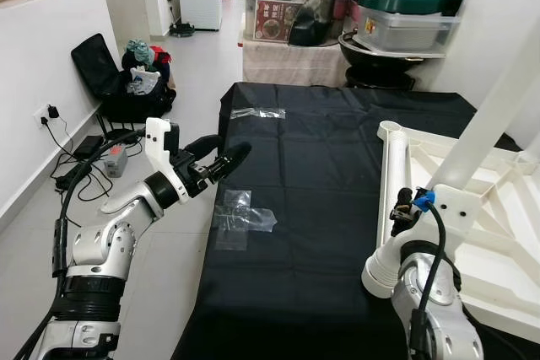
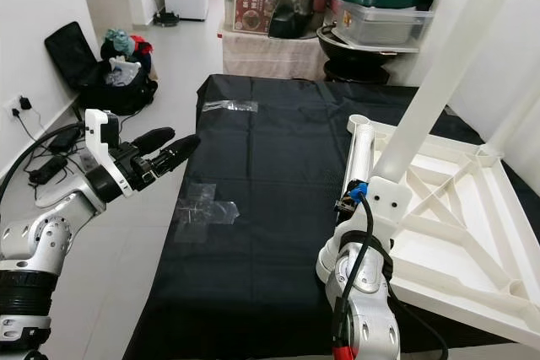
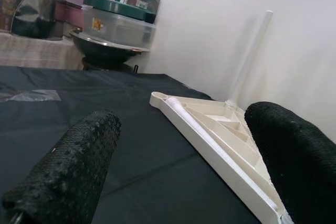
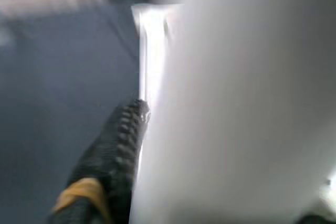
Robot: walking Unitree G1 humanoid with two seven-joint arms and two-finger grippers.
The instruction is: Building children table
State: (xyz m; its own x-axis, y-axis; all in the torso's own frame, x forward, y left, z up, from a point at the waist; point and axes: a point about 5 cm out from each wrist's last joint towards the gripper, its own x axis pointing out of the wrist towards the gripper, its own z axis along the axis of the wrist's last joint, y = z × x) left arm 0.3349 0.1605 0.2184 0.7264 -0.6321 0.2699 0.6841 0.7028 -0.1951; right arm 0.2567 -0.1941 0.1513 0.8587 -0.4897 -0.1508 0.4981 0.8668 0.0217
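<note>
table leg [image 2: 439,82] — between right jaws [image 2: 359,196]; left jaws [image 1: 221,159] apart, empty

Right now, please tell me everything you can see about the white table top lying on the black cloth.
The white table top looks like plastic. It lies upside down on the black cloth, ribs facing up, with round sockets at its corners. One white leg stands in the near corner, where the right gripper is. Another leg lies along its left edge.
</note>
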